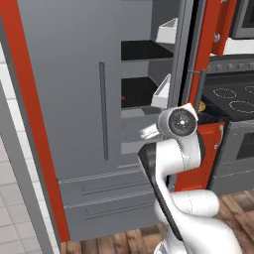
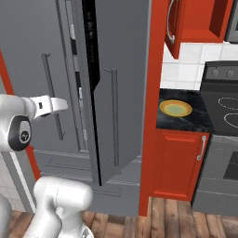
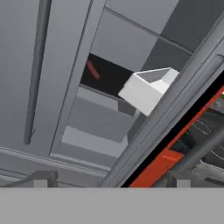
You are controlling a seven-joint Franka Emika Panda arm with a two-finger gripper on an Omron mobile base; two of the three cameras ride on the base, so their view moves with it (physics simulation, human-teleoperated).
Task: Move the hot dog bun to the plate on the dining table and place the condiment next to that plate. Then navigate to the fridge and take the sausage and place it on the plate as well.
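The tall grey fridge stands straight ahead with its right door swung ajar. On a dark inner shelf lies the thin red sausage, also a red sliver from the left base. My gripper hangs in front of the opening, short of the shelf, open with nothing between its fingertips. A yellow plate with a green centre rests on a black counter right of the fridge. The hot dog bun, the condiment and the dining table are out of view.
A white door bin juts out right of the sausage. The left door's bar handle is closed beside the gap. A red cabinet and a black stove stand to the right. My arm stands before the drawers.
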